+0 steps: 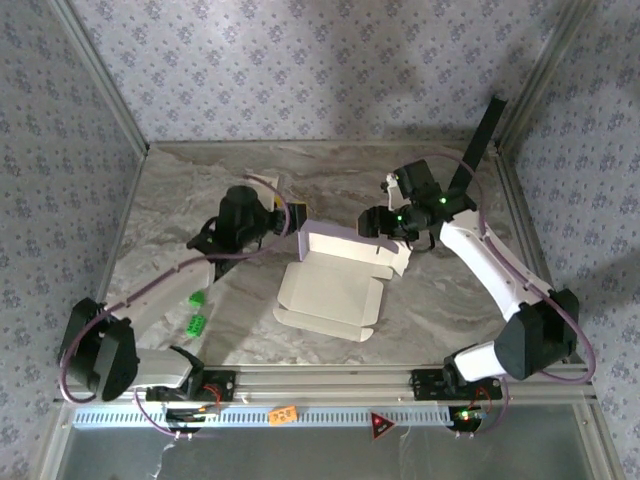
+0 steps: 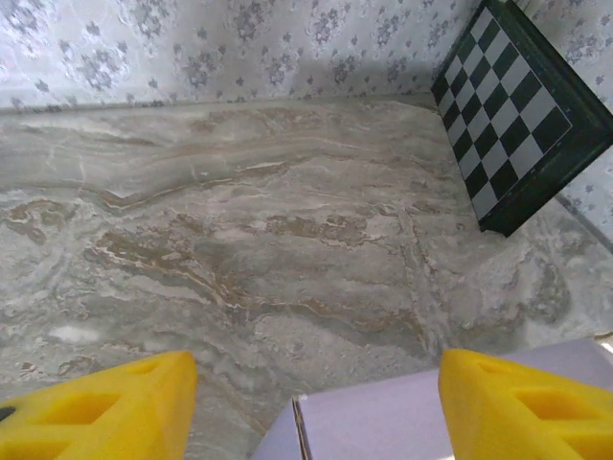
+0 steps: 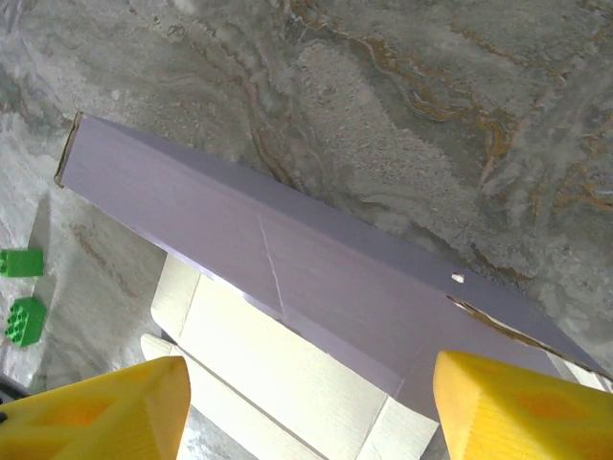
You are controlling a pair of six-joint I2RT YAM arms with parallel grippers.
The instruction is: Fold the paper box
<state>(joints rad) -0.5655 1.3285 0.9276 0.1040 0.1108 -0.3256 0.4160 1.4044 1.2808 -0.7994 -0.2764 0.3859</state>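
The paper box [image 1: 330, 290] lies mid-table, half folded: a raised lavender section [image 1: 345, 244] at the back and beige flaps spread flat toward the near edge. My left gripper [image 1: 288, 218] hovers at the box's back left corner, open; its yellow fingers [image 2: 105, 412] stand wide apart over a lavender corner of the box [image 2: 402, 422]. My right gripper [image 1: 372, 222] sits above the back right end, also open. Between its yellow fingers [image 3: 522, 407] I look down on the lavender panel [image 3: 316, 273] and a beige flap [image 3: 287, 383], without touching them.
A long black checkered panel [image 1: 483, 135] [image 2: 517, 105] leans in the back right corner. Two small green blocks [image 1: 197, 312] [image 3: 21, 305] lie left of the box. Aluminium frame rails border the marble table [image 1: 440, 300]; a rail with an orange tag [image 1: 284, 412] runs along the near edge.
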